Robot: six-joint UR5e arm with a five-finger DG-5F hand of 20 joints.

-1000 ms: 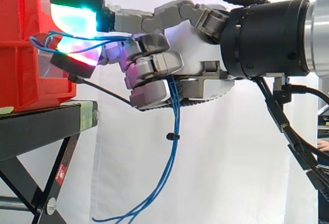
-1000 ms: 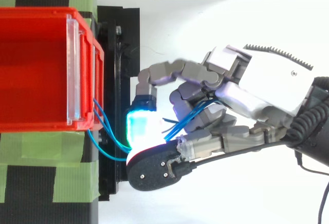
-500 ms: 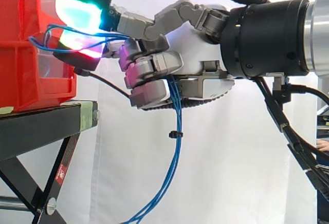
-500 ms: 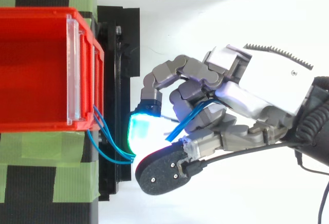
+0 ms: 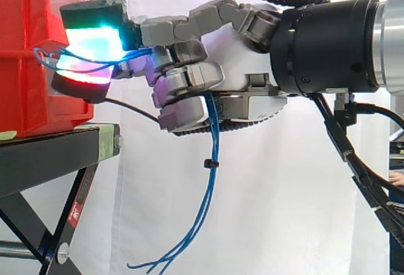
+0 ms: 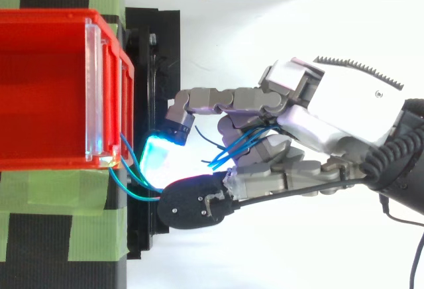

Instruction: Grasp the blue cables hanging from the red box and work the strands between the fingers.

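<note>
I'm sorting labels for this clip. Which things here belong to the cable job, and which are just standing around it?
Belong to the job:
blue cables
red box they hang from
hand, curled round the cables

Just around:
black stand under the box
green tape on the stand
white curtain behind

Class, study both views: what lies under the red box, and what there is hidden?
The red box rests on a black stand, whose top beside the box carries green tape. The stand's surface directly beneath the box is covered by it.
</note>
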